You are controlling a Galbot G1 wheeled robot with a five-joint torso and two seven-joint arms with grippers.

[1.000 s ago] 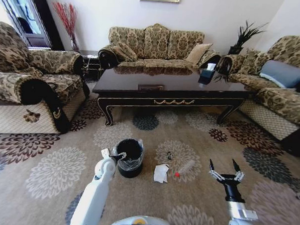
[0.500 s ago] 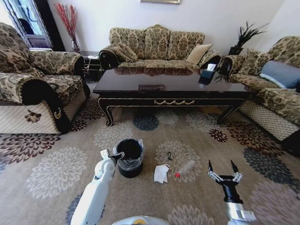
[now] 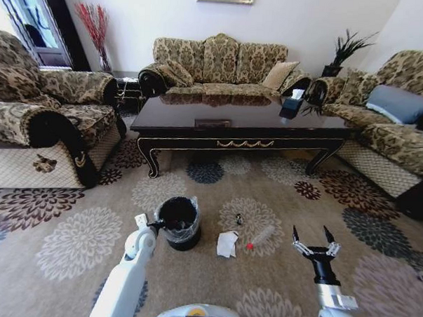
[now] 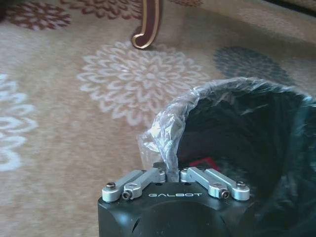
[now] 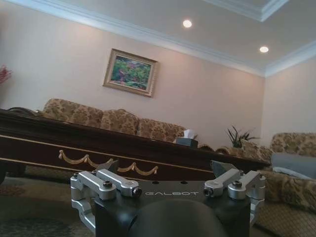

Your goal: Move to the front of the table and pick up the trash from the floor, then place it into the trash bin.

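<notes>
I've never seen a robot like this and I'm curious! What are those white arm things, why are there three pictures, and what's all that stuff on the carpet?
It's a robot with two arms, and each picture comes from a different camera. The big one is from its head, looking down. The other two sit on its wrists.

The left gripper is shut on the plastic liner at the rim of the trash bin; the left wrist view shows it close up. The right gripper hangs open above the carpet, holding nothing.

On the floor beside the bin lie a crumpled white tissue, a clear bottle with a red cap, and a tiny dark scrap. Behind them stands the dark table.
</notes>
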